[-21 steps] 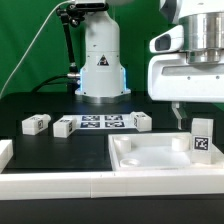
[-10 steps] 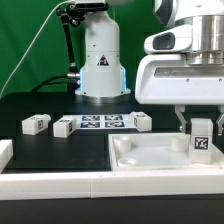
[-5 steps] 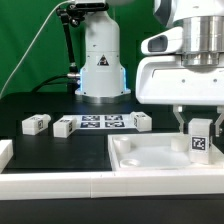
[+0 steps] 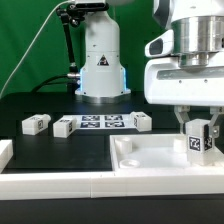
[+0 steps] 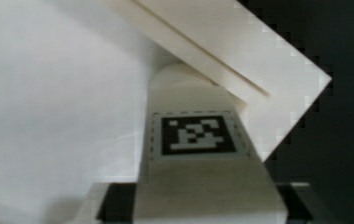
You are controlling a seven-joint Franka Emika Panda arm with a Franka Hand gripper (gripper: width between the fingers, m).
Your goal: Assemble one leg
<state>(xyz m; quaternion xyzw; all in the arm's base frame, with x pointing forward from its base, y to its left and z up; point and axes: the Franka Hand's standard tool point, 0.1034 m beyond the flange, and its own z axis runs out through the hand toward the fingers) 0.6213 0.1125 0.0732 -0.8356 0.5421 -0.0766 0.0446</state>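
A small white rectangular plastic leg [image 4: 198,143] with a black-and-white square tag on its face is held upright between the fingers of the white two-finger gripper [image 4: 197,133], over the large white square tray-like part with a raised rim [image 4: 140,160].

In the exterior view, the leg is seen clamped near its upper part, with one finger [image 4: 182,122] on each side, at the tray's corner on the exterior view's right; whether its lower end touches the tray floor cannot be told. In the wrist view, the leg [image 5: 197,140] is shown running out from between the dark finger pads [image 5: 117,203] toward the tray's raised rim [image 5: 227,45]. Further white tagged blocks [image 4: 36,124] and the flat marker board [image 4: 100,123] are seen lying close together on the black table [image 4: 60,150], before the white robot base [image 4: 102,65].
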